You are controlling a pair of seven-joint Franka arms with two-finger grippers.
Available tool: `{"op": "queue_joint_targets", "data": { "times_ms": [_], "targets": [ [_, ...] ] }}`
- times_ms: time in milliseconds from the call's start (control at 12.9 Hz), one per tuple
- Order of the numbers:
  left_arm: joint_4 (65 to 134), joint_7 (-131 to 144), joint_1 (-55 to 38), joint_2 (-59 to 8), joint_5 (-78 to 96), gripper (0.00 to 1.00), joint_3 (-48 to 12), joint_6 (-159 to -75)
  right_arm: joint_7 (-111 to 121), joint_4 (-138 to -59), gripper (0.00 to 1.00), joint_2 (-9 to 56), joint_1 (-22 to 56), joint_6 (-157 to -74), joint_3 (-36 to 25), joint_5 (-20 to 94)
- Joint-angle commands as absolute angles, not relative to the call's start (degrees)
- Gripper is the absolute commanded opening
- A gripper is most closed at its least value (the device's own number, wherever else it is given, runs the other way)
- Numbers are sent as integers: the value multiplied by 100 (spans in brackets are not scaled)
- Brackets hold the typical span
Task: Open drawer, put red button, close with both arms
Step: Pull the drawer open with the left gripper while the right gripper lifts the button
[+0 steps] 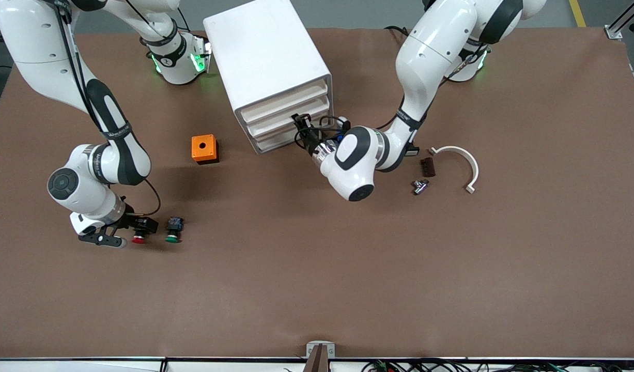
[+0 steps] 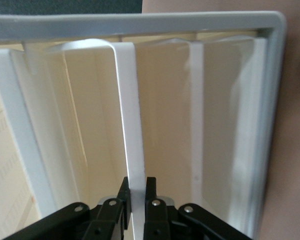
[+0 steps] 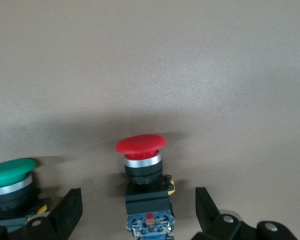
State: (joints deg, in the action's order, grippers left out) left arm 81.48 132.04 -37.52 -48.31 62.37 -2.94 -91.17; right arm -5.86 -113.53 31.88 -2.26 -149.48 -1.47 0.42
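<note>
Your right hand (image 3: 137,210) is spread wide around the red button (image 3: 140,145), which lies on the bench (image 1: 348,268) near the right arm's edge — beside a green button (image 1: 172,237). Your left hand (image 2: 136,200) pinches a drawer handle (image 2: 130,125) (white cabinet (image 1: 267,62), top edge) — fingers narrow.

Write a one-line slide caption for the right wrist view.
Open right gripper straddles the red-capped pushbutton with black-and-blue body on the brown table; the green-capped pushbutton sits beside it.
</note>
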Motion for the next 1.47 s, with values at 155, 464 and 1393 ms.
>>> {"op": "queue_joint_targets", "data": {
  "times_ms": [155, 464, 1393],
  "targets": [
    [7761, 12781, -2911, -4913, 6284, 0, -299, -9044, -545, -11408, 27, 3120, -290, -14880, -97, 62],
    [7664, 12420, -2462, -4913, 6284, 0, -299, -9044, -632, -11391, 0, 3103, -246, -14871, -97, 62],
    [7419, 10997, -1539, -4869, 6293, 95, -177, -9062, -4443, -10459, 0, 880, 1711, -10802, 0, 843]
  ]
}}
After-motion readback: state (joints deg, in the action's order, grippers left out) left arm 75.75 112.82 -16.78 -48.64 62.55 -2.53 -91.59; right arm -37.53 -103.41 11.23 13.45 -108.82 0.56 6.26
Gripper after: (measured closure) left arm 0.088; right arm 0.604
